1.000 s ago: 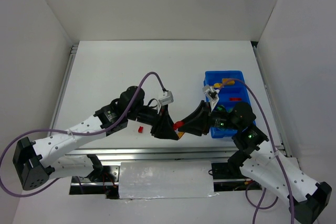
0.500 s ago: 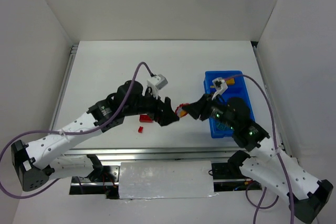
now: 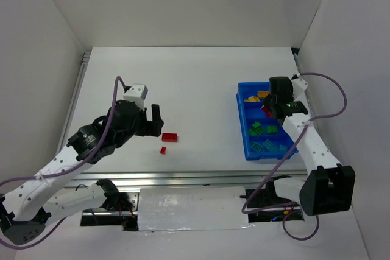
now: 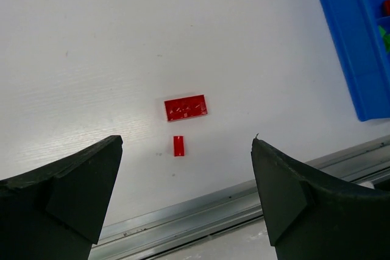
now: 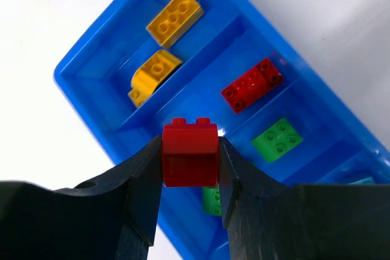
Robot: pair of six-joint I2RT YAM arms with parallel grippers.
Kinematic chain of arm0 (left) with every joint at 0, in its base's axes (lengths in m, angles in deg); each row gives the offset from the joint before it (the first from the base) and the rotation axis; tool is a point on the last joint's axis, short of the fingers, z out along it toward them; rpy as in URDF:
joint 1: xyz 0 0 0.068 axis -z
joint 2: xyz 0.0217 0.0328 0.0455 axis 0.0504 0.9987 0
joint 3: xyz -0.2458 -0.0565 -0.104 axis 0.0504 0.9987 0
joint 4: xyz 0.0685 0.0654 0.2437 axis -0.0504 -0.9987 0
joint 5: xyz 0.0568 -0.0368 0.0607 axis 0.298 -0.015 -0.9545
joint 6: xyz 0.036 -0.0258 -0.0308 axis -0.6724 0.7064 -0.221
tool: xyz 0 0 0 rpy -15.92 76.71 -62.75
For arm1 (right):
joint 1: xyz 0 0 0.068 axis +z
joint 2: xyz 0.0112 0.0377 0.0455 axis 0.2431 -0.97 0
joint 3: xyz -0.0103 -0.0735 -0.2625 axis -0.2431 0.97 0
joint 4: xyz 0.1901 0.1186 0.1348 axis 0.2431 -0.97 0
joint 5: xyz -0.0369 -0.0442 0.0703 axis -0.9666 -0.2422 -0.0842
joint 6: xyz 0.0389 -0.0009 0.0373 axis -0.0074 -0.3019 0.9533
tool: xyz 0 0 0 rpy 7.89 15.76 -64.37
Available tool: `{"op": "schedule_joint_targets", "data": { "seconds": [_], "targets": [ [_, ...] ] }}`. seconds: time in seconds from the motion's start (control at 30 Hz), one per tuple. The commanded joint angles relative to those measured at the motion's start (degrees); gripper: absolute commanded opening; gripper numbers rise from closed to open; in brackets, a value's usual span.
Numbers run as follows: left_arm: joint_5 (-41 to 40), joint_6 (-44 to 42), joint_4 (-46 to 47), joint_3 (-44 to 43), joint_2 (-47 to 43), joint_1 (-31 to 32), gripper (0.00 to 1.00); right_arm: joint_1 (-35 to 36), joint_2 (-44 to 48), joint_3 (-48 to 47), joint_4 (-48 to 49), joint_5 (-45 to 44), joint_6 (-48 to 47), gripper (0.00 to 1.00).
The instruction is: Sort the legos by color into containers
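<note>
Top view. At the left claw (image 3: 156, 120): spread wide, gripping nothing, hovering over the matte white tabletop (image 3: 201, 83). Just ahead of its tips, two loose red pieces: a flat rectangular plate (image 3: 169, 137) and a tiny block (image 3: 163, 150). At the right claw (image 3: 269, 109): poised over a glossy blue plastic tray (image 3: 241, 121) with four narrow compartments split by ridges. Grip hard to read from here. Tray pieces too small to count.

Left wrist. Two matte black fingers (image 4: 73, 187) far apart, bare tabletop between. Framed between them, the plate with its low studs. Just nearer the claw, the block, apart from the plate. Far off to the claw's right, a corner of the tray.

Right wrist. Fingers pressed on both sides of a smooth held brick (image 5: 190, 153), red, two studs showing. Cannot tell which compartment lies under it. Beyond the claw, one compartment with two yellows: a studded yellow brick (image 5: 175, 17) and a yellow curved piece (image 5: 154, 76). Next compartment: one stored red brick (image 5: 253, 84). Next: two green bricks (image 5: 278, 139), one half hidden behind a finger. At the frame edge, a sliver of a cyan piece (image 5: 367, 181).
</note>
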Motion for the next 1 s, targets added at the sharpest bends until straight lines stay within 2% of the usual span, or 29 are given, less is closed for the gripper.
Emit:
{"op": "schedule_joint_targets", "data": {
  "seconds": [0.0,0.3,0.47,0.6,0.97],
  "targets": [
    [-2.2,-2.4,-1.1,2.1,-0.6,0.2,0.99,-1.4,-1.9,-3.0,-0.4,-4.3,0.7,0.0],
    [-0.9,-1.8,-4.2,3.4,-2.7,0.6,0.99,-7.0,-4.8,-2.8,2.9,1.4,0.9,0.0],
    [-2.6,-1.1,-3.8,7.1,-8.2,0.6,1.0,-7.5,-5.0,-2.2,4.3,3.3,0.4,0.0],
    [0.4,-2.2,-1.8,8.0,-9.9,0.6,0.99,-7.5,-5.2,-2.3,4.3,4.1,0.0,0.0],
    [-0.2,-1.1,-1.8,8.8,-10.0,0.6,0.99,-7.5,-4.8,-2.1,5.0,5.5,-0.6,0.0]
  ]
}}
